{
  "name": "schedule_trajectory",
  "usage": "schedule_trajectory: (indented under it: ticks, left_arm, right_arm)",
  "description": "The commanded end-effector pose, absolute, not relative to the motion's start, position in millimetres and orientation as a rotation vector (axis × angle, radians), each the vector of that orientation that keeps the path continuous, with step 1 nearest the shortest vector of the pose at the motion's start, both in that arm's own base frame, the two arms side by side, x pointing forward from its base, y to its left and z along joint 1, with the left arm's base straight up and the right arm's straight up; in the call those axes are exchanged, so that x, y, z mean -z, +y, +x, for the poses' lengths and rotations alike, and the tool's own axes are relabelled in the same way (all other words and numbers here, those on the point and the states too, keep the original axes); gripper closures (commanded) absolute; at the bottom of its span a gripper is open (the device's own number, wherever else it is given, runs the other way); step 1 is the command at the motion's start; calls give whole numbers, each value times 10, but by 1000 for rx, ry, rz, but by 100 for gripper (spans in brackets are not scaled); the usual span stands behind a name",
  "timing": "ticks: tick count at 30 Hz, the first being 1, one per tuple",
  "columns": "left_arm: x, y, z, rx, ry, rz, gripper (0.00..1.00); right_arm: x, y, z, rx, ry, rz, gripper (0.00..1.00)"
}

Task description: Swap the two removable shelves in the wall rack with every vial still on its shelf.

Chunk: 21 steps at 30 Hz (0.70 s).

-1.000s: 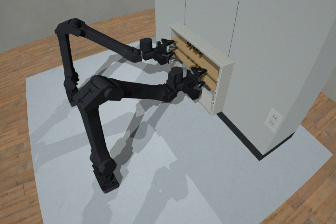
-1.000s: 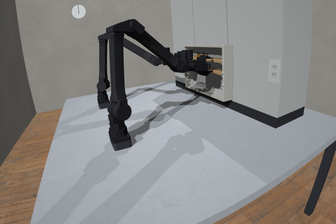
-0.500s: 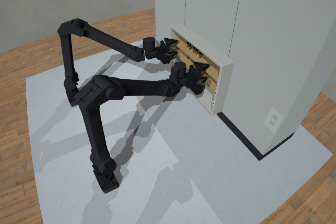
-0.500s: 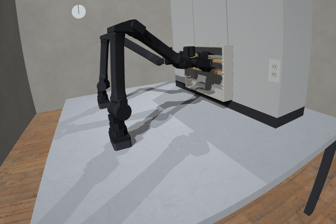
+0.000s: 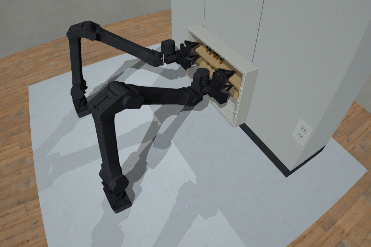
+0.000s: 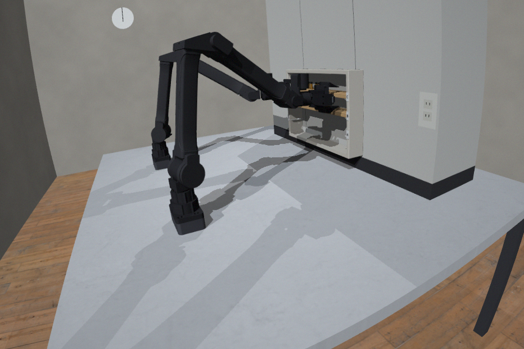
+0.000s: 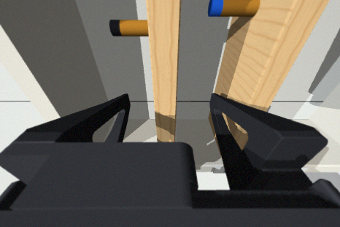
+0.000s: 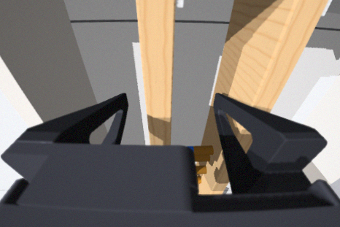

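Note:
The wall rack [image 5: 251, 97] [image 6: 356, 116] holds two wooden shelves. The upper shelf [image 5: 210, 58] [image 7: 163, 63] [image 8: 155, 63] bears several amber vials [image 5: 220, 61] [image 7: 133, 28] with black caps, standing upright. The lower shelf [image 6: 340, 112] [image 7: 255, 63] [image 8: 263, 63] bears amber vials with blue caps; one vial [image 7: 237, 6] shows clearly, others [image 8: 203, 150] are partly hidden. My left gripper [image 5: 199, 49] [image 7: 169, 98] is open around the upper shelf's left end, one finger above and one below it. My right gripper [image 5: 232, 78] [image 8: 171, 98] is open around its right end in the same way. Finger contact cannot be told.
The lower shelf lies close beyond both lower fingers. Below it the rack has an open bay with small white runners [image 5: 235, 113] on the side wall. The rack's rim surrounds both grippers. The wall [image 5: 284, 73] carries a power outlet [image 5: 302, 131] [image 6: 427, 110] to the right.

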State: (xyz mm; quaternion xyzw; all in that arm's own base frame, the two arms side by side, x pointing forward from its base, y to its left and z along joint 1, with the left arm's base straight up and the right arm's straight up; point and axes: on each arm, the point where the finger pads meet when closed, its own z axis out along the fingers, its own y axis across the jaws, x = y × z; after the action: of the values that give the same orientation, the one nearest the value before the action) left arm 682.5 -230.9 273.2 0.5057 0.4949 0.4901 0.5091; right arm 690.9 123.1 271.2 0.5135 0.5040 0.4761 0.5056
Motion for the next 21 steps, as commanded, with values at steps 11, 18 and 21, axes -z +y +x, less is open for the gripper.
schedule_trajectory:
  ticks: [11,18,21]
  left_arm:
    - [-2934,-2327,7213,-1196,1175,1191,16]
    - [-2920,-2418,7106,-1186,1164,1195,41]
    - [-2908,-2406,7096,-1186,1166,1197,66]
  right_arm:
    - [-3056,1132,7159,-1189,1152,1218,16]
    - [-3124,1169,7106,-1198,1148,1212,66]
    - [-3168,1167,7081,-1201,1143,1209,79]
